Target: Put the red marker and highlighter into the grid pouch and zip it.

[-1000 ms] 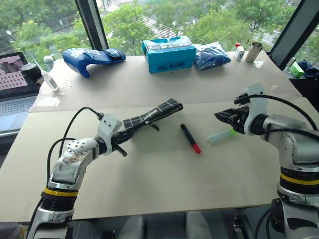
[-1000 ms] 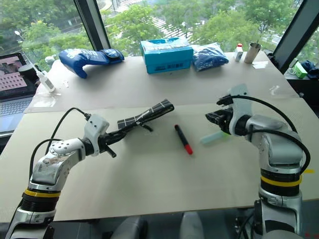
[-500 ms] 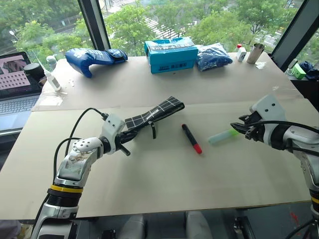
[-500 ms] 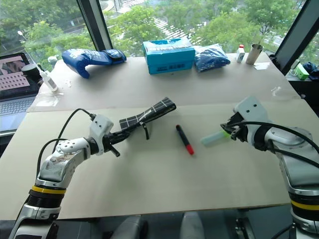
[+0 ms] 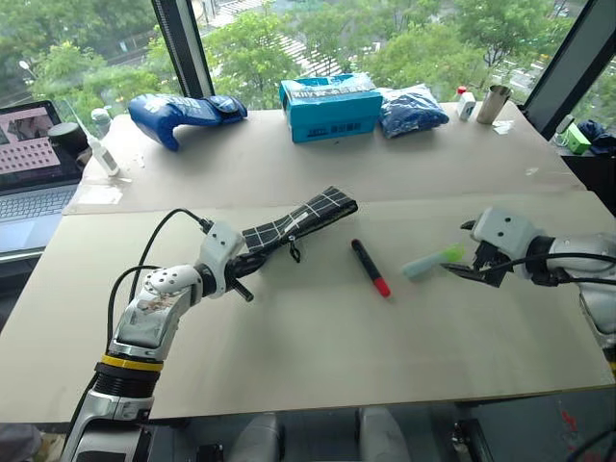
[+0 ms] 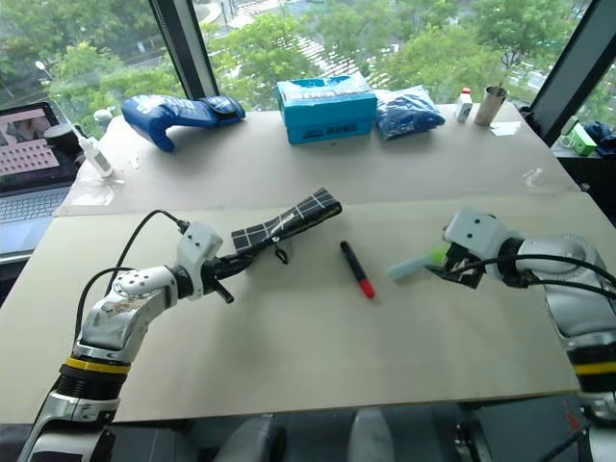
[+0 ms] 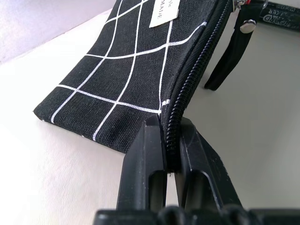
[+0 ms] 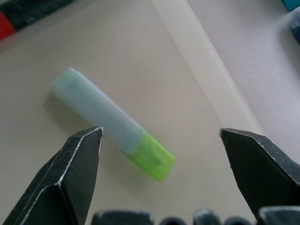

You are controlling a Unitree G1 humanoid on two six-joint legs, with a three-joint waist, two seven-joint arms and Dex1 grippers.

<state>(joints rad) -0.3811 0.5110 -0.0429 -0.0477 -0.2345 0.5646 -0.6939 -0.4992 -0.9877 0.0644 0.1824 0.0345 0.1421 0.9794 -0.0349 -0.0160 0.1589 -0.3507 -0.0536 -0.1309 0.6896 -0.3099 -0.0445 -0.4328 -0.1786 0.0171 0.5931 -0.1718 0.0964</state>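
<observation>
The grid pouch (image 5: 298, 221) is black with white lines and lies slanted at the table's middle. My left gripper (image 5: 252, 262) is shut on its near end, the black fingers (image 7: 150, 154) pinching the zipper edge. The pouch's pull cord (image 7: 229, 56) hangs loose. To the right of the pouch lies the red marker (image 5: 370, 268), black with a red cap. Further right is the pale green highlighter (image 5: 431, 261), flat on the table. My right gripper (image 5: 462, 265) stands open just beyond the highlighter's yellow-green cap (image 8: 152, 161), its fingers wide apart with nothing between them.
Along the far side of the table stand a blue bag (image 5: 183, 109), a teal box (image 5: 327, 106), a blue packet (image 5: 409, 108) and a metal cup (image 5: 493, 101). A laptop (image 5: 34, 154) and a small bottle (image 5: 101, 154) sit at the far left.
My right gripper has rolled over, opened wide and sunk to the right, down to the highlighter's cap end. The left gripper kept its hold on the pouch and stayed put.
</observation>
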